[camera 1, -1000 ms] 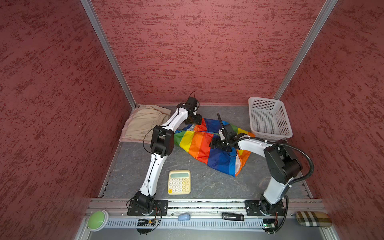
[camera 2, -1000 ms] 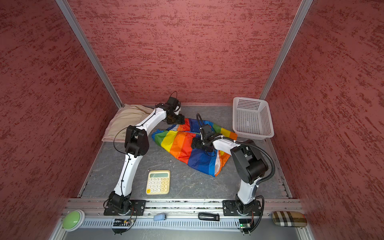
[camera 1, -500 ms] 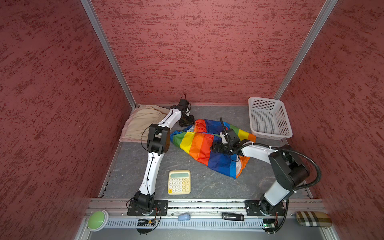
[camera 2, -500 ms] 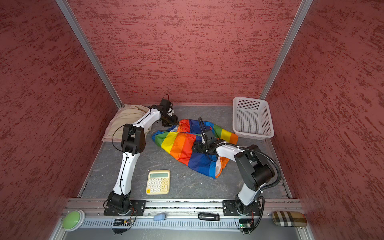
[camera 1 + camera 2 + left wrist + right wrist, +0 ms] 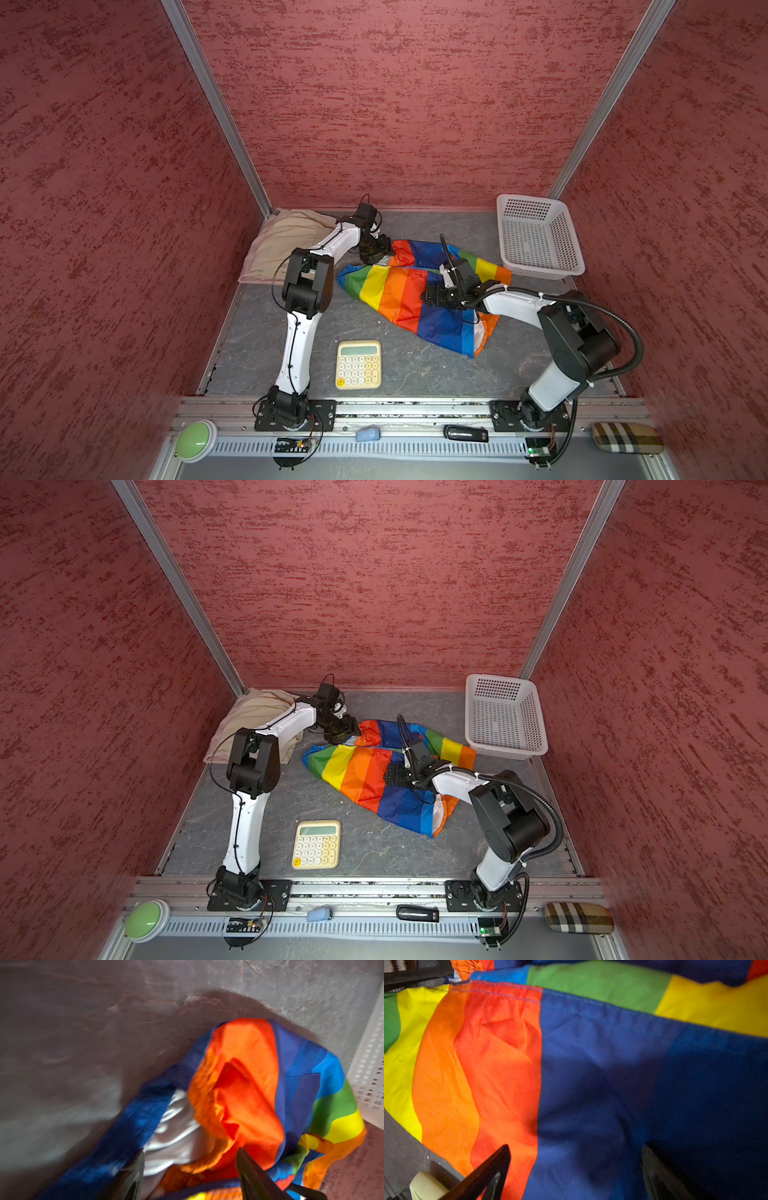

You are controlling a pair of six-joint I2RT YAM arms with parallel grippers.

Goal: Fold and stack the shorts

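Observation:
The rainbow shorts [image 5: 399, 293] [image 5: 365, 775] lie spread and rumpled in the middle of the grey table. My left gripper [image 5: 376, 254] [image 5: 343, 734] is low at their back left edge. In the left wrist view it [image 5: 190, 1153] is open, with bunched orange and white cloth [image 5: 239, 1088] just beyond the fingertips. My right gripper [image 5: 430, 296] [image 5: 392, 776] hovers over the shorts' middle. It [image 5: 576, 1147] is open wide above the red and blue panels [image 5: 591, 1076]. The beige shorts [image 5: 286, 239] [image 5: 257, 712] lie folded in the back left corner, with a pinkish layer under their near edge.
A white perforated basket [image 5: 540, 271] [image 5: 505, 751] stands at the back right, close to the shorts' yellow end. A cream calculator [image 5: 358, 365] [image 5: 316, 845] lies near the front edge. Red walls close in three sides. A green button [image 5: 195, 434] sits on the front rail.
My left gripper has come down and nearer onto the rainbow shorts' back left edge, its jaws a little closer together, and that edge has shifted. My right arm has barely moved; its gripper stays open.

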